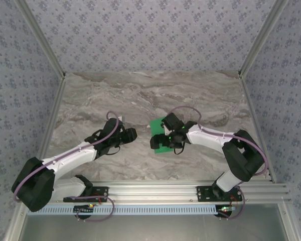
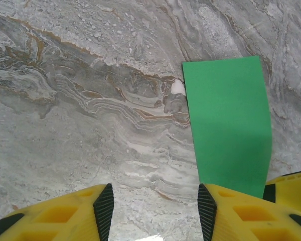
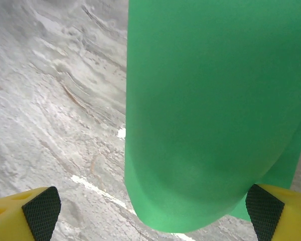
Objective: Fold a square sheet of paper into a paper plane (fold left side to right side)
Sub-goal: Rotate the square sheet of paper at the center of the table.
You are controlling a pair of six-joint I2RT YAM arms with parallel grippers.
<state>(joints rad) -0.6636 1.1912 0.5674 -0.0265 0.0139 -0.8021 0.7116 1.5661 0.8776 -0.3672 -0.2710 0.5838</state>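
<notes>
The square sheet of paper (image 1: 158, 125) is bright green and lies mid-table, doubled over into a narrow strip (image 2: 228, 125). In the right wrist view its upper layer (image 3: 210, 115) bulges up in a rounded curve rather than lying flat. My right gripper (image 1: 163, 141) hovers over the sheet, wide open (image 3: 151, 221), with the curved edge between its pads and touching neither. My left gripper (image 1: 132, 134) sits just left of the sheet, open (image 2: 155, 213) over bare marble, its right pad (image 2: 206, 211) above and short of the paper's left edge. The paper plane is out of view.
The marble table (image 1: 140, 95) stretches far and left of the paper. Patterned walls enclose it on three sides. An aluminium rail (image 1: 155, 188) with both arm bases runs along the near edge. A yellow finger (image 2: 291, 183) of the right gripper rests at the strip's near end.
</notes>
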